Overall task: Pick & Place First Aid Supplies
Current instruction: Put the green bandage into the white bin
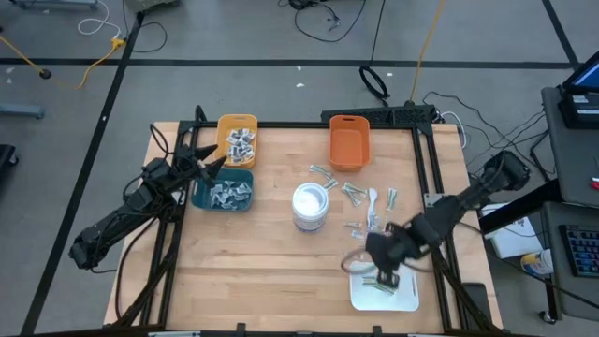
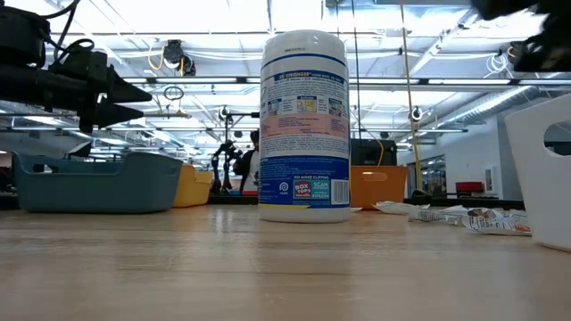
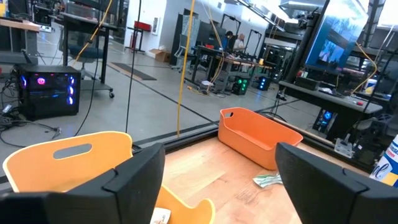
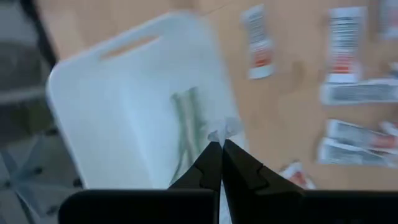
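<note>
A: Far left of the worktop first?
B: Left gripper (image 1: pixel 213 161) spread wide and empty, hanging over the seam between the yellow bin (image 1: pixel 236 139) and the teal bin (image 1: pixel 223 192) near the left rear corner. Both bins already stocked with silvery-grey wrappers (image 1: pixel 227 193).

A: Middle?
B: White wipes canister (image 1: pixel 310 206) upright at the centre. Orange bin (image 1: pixel 347 143) behind it toward the rear edge, apparently bare inside. Loose packets (image 1: pixel 352 192) scattered between canister and right edge, white-and-red sachets (image 4: pixel 342 42) among them.

A: Right side?
B: Right gripper (image 4: pixel 217 152) over the white tray (image 1: pixel 384 289) at the front right corner, fingers pinched fully together. A sliver of clear wrapper visible right at the tips; pinched or merely lying beneath, cannot tell. Pale-green strips (image 4: pixel 188 127) lying in the tray, just beside the tips.

A: Step in hand?
B: Probably sorting strips into the tray, either delivering one or just done.

A: Next?
B: Likely a lift clear of the tray wall, then a reach back to the loose packets, opening before descent.
</note>
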Available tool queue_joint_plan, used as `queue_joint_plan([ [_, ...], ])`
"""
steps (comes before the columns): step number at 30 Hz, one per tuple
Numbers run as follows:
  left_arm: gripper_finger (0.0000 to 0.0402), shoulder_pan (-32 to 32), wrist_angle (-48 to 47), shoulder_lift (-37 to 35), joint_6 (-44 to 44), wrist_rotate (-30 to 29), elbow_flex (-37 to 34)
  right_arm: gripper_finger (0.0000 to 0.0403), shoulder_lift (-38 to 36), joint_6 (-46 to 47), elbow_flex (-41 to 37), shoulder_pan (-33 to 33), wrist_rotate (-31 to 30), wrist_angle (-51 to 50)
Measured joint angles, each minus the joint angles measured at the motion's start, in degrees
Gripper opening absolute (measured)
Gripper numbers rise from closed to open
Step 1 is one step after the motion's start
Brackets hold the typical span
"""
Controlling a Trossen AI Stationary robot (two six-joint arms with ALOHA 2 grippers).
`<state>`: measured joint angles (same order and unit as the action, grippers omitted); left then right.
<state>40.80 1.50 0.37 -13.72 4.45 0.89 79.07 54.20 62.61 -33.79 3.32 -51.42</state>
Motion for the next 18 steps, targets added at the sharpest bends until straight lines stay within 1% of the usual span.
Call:
queue_joint_plan([
  [3, 0.0306, 0.00, 0.00, 0.01, 0.00, 0.00, 0.00, 0.0000, 1.35, -0.93, -0.04, -4.33, -0.06, 3.06],
  [6, 0.0310, -0.02, 0.00, 0.00, 0.00, 0.00, 0.00, 0.0000, 2.78, -0.67, -0.04, -6.26, -0.58, 5.43],
  [9, 0.0317, 0.00, 0.02, -0.01, 0.00, 0.00, 0.00, 0.0000, 5.17, 0.41, -0.04, -6.81, -3.14, 6.83],
  [18, 0.0330, -0.01, 0.00, 0.00, 0.00, 0.00, 0.00, 0.0000, 13.60, -3.08, -0.04, -6.79, -3.02, 15.92],
])
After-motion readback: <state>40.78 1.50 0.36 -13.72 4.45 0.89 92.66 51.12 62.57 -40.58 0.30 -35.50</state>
